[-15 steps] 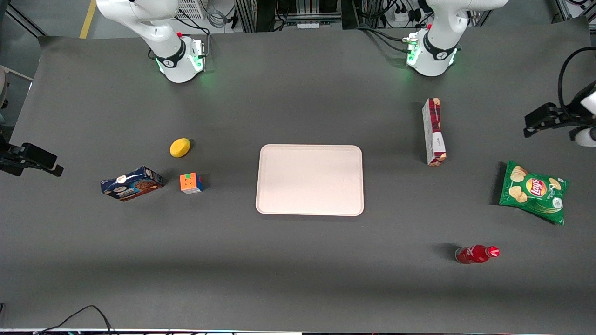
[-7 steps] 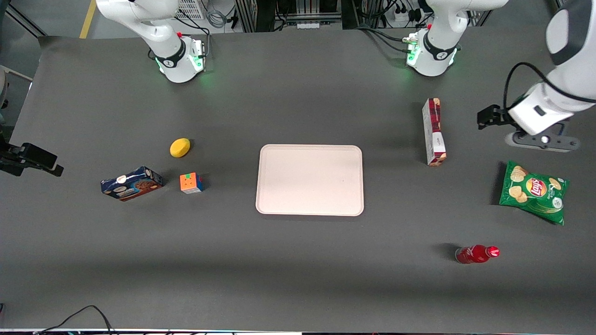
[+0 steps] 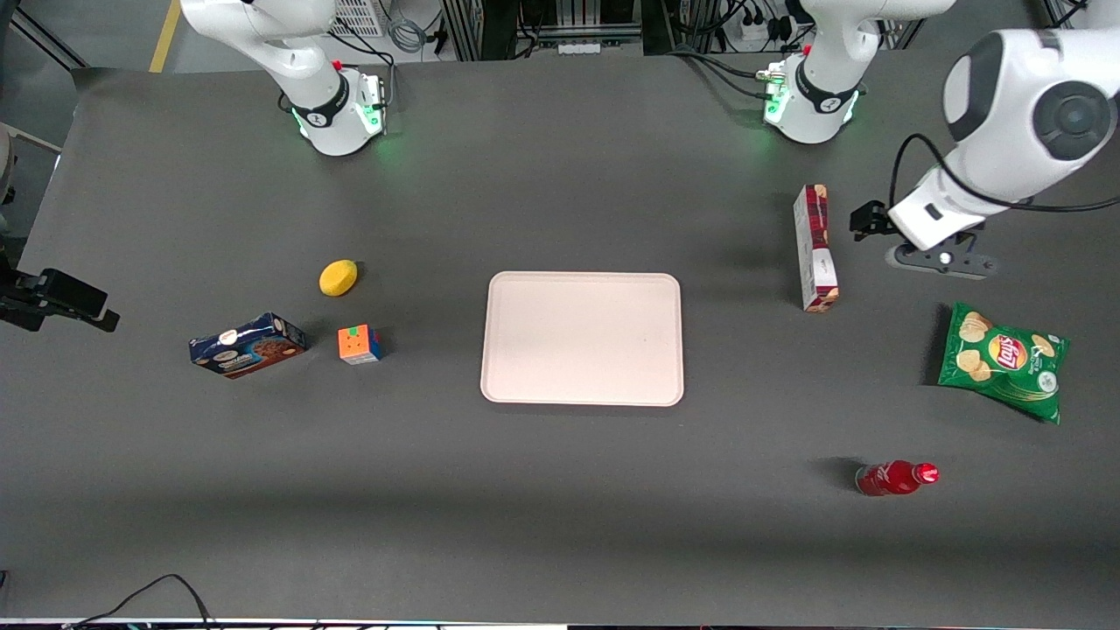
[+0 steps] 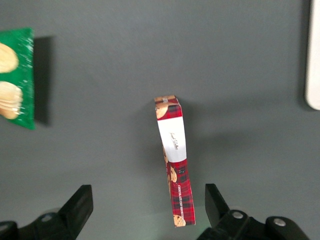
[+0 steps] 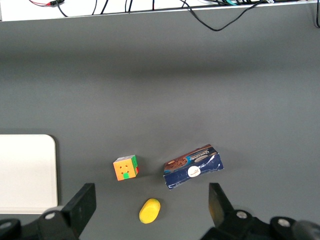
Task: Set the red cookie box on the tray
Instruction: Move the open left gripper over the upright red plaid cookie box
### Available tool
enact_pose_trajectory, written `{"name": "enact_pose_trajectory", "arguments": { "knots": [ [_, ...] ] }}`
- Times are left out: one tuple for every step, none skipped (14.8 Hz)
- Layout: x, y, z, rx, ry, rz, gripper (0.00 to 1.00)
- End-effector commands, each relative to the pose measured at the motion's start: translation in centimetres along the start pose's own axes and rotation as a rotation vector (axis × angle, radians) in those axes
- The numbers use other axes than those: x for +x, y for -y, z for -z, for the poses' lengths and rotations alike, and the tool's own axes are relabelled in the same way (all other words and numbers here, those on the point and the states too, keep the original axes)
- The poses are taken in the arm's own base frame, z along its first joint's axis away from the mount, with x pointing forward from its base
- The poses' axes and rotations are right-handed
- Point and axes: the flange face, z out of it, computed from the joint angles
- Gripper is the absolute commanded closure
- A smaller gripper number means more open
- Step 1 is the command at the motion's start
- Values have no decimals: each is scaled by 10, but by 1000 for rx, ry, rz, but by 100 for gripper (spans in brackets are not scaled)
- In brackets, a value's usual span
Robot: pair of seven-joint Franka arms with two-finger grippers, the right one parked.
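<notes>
1. Nearest the front camera, a red bottle [image 3: 896,479] lies on its side on the dark table [image 3: 560,507], toward the working arm's end.
2. Farther back at that end lies a green Lay's chip bag [image 3: 1003,360]; in the wrist view it is cut off at the frame edge [image 4: 15,77].
3. The tray [image 3: 582,339] sits mid-table with nothing on it; only a rounded edge of it shows in the wrist view [image 4: 313,70].
4. Toward the parked arm's end are a dark-blue cookie box [image 3: 247,345], a puzzle cube [image 3: 360,344] just beside it, and a yellow lemon-shaped item [image 3: 338,277] slightly farther back.
5. The red cookie box [image 3: 815,248] stands on a long narrow edge on the table, well apart from the tray, toward the working arm's end.
6. The gripper [image 3: 866,220] hovers near the box without touching it. In the front view the arm hides most of it; the wrist view shows its jaws wide apart, with the box [image 4: 175,160] between the two fingertips [image 4: 80,202] and below them.
</notes>
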Motion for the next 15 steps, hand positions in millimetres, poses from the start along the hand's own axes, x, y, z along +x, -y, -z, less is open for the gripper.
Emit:
{"name": "enact_pose_trajectory", "arguments": {
  "knots": [
    [-32, -23, -53, 25, -50, 28, 0],
    [-36, -27, -68, 27, -57, 41, 0],
    [-41, -28, -80, 27, -54, 42, 0],
    [-46, -29, -91, 27, -52, 42, 0],
    [-51, -29, -101, 27, -57, 41, 0],
    [-55, -29, -110, 26, -65, 41, 0],
    [-58, -29, -119, 26, -75, 40, 0],
    [-61, -29, -125, 25, -81, 39, 0],
    [-63, -29, -129, 25, -82, 41, 0],
    [-64, -29, -131, 23, -83, 43, 0],
    [-65, -29, -134, 23, -95, 44, 0],
    [-67, -29, -140, 22, -109, 44, 0],
    [-68, -29, -147, 19, -123, 48, 0],
    [-69, -30, -154, 17, -132, 64, 0],
    [-70, -31, -160, 15, -143, 73, 0]
  ]
}}
